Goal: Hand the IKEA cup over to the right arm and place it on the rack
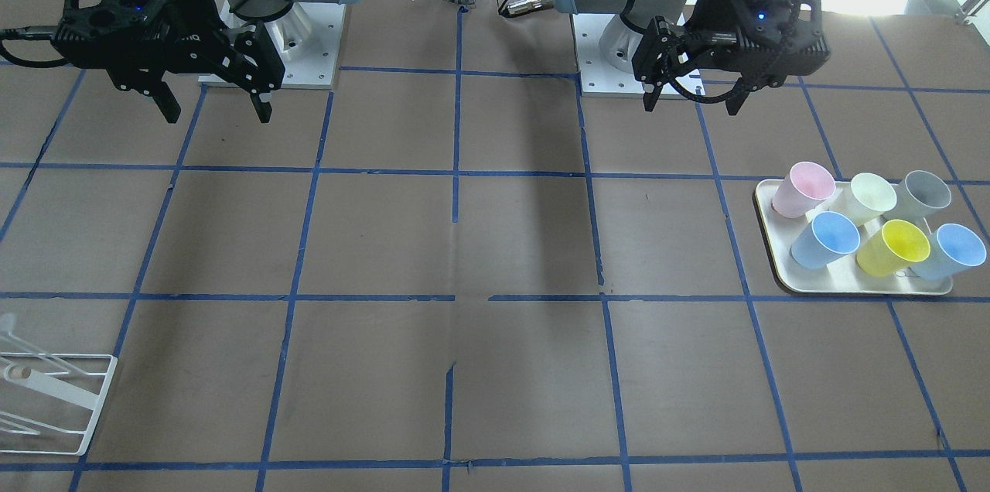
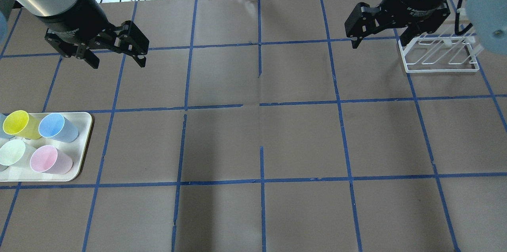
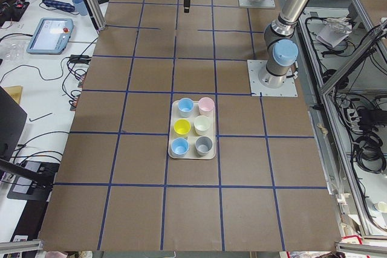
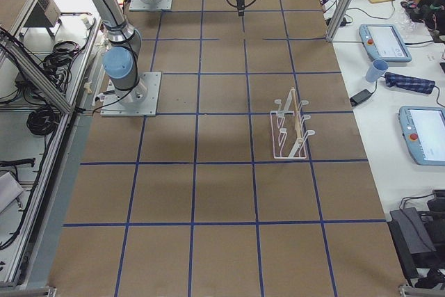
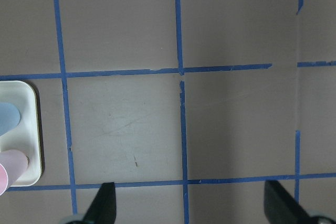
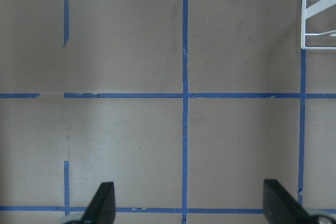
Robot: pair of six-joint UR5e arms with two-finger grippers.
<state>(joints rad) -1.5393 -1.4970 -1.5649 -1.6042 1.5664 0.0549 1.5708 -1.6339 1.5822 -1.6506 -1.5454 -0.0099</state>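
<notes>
Cups filled a cream tray (image 1: 851,287) toward the end of the table (image 1: 526,244) on the robot's left, roughly midway between the robot's edge and the operators' edge. The IKEA cup (image 1: 924,194), pale grey, stood mouth up at the tray corner nearest the robot's edge and the left end of the table. Just beside it in the same row came a pale green cup (image 1: 872,196) and then a pink cup (image 1: 804,189). The row toward the operators' edge held a light blue cup (image 1: 827,238), a yellow cup (image 1: 897,246) and a second light blue cup (image 1: 955,248). Nothing touched the grey cup from above.

The left gripper (image 1: 692,101) hung over the table about midway between the robot's edge and the operators' edge, and well apart from the tray. Its jaws were spread wide with nothing between them, and the left wrist view showed only brown paper, blue tape lines and the tray's edge with a light blue cup and a pink cup.

The right gripper (image 1: 216,113) hung likewise about midway between the two edges on the other side, its jaws equally wide apart and empty.

The rack (image 2: 439,56), a white wire frame, stood toward the right end of the table, nearer the operators' edge, with no cup on it. One corner of it showed at the upper right of the right wrist view.
</notes>
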